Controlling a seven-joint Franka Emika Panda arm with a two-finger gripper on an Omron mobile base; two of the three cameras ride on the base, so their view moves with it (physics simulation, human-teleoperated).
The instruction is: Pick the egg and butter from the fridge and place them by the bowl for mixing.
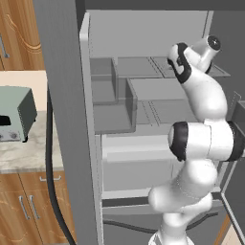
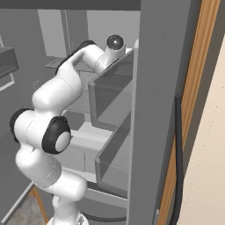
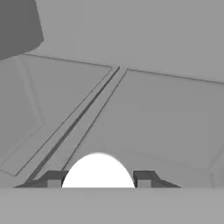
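**Inspector A:** We record the arm reaching into the open fridge (image 1: 143, 95), its wrist up at the level of the upper shelves. In the hand view the egg (image 3: 98, 171) sits as a white dome squarely between the two dark tips of the gripper (image 3: 99, 179), one tip just beside each flank.

**Inspector B:** Is it held?

**Inspector A:** We judge yes. The jaws stand part-way closed with the egg filling the gap between them, and it appears raised off the pale shelf (image 3: 157, 118) behind it, though we cannot see the actual contact faces.

**Inspector B:** Handling notes?

**Inspector A:** We assess the egg as light, rigid, smooth and rounded, so liable to slip or roll out of a two-point pinch, and brittle under excess squeeze. The right hold is across its widest middle, with the tips opposite each other, which is how it sits now. We advise a slow, level withdrawal past the door bins (image 2: 110, 101).

**Inspector B:** Other task items?

**Inspector A:** We cannot locate the butter or the bowl from these views. A grey appliance (image 1: 16, 115) stands on the tabletop (image 1: 24, 153) left of the fridge.
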